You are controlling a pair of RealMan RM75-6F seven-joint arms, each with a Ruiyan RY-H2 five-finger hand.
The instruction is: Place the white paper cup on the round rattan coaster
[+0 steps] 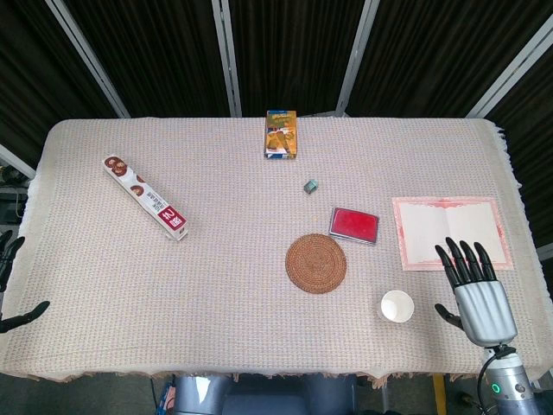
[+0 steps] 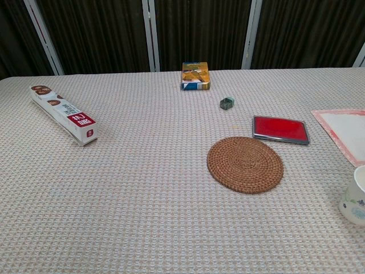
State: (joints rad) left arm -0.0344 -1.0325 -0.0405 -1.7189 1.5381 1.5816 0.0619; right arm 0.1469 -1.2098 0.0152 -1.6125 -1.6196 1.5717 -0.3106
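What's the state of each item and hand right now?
White paper cup: upright, open mouth up, on the cloth, not held.
Round rattan coaster: flat, bare.
Red rectangular pad: flat, beside the coaster.
Long white box: lying on its side.
Right hand: fingers spread, holding nothing.
Left hand: at table edge, holding nothing.

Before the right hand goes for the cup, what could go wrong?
The white paper cup stands upright, light and empty-looking, so the open right hand beside it could tip or crush it. The red tin lies close to the rattan coaster, so a wide carry might clip it.
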